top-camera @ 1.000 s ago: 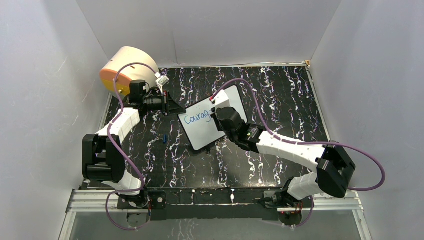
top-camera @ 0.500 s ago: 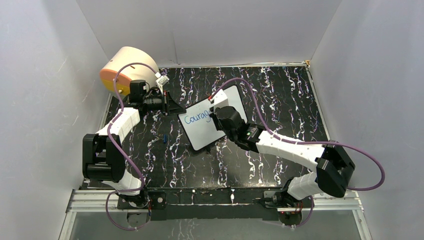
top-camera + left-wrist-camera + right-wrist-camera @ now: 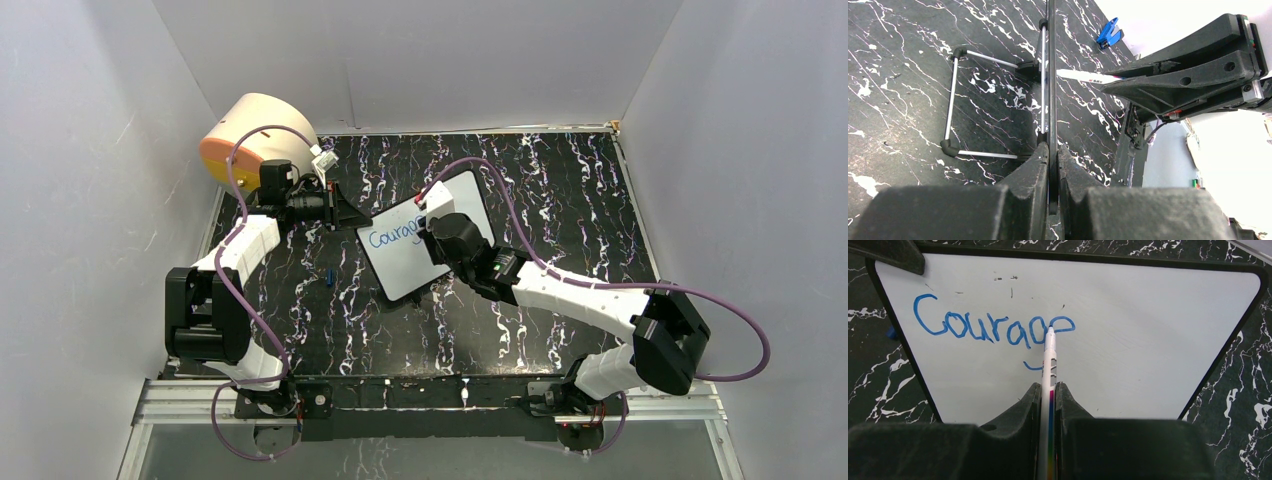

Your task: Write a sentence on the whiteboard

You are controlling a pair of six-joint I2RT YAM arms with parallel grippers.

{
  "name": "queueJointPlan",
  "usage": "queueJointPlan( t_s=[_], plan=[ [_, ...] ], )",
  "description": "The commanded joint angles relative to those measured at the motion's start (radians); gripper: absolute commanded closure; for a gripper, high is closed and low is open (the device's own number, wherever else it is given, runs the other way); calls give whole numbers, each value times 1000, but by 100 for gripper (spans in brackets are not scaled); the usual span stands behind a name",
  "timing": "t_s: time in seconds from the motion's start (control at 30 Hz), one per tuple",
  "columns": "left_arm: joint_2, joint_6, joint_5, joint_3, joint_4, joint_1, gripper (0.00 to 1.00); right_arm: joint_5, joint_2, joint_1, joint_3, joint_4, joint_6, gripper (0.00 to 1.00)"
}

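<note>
Two arms share the work in the top view: the whiteboard sits propped mid-way across the black marbled table, with the left arm at its left edge and the right arm reaching over its face.

Left wrist view: the left gripper is pinched tight on the board's black rim, probably to brace it on its wire stand against pen pressure.

Right wrist view: the right gripper clamps a marker, whose tip touches the last letter of the sentence. It reads only "Courage" so far.
</note>
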Motion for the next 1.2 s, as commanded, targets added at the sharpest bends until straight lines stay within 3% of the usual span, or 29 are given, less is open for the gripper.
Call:
queueJointPlan(
  t_s=[0.0,0.47,1.17],
  plan=[
    [21,31,-23,4,-55,-7,100,-14,-18,-5,16,-28,24,100],
    [21,31,-25,3,-56,-7,100,29,-37,-5,-15,-70,35,100],
    [20,35,-32,6,-65,-7,100,80,-110,-5,-48,21,29,100]
  ],
)
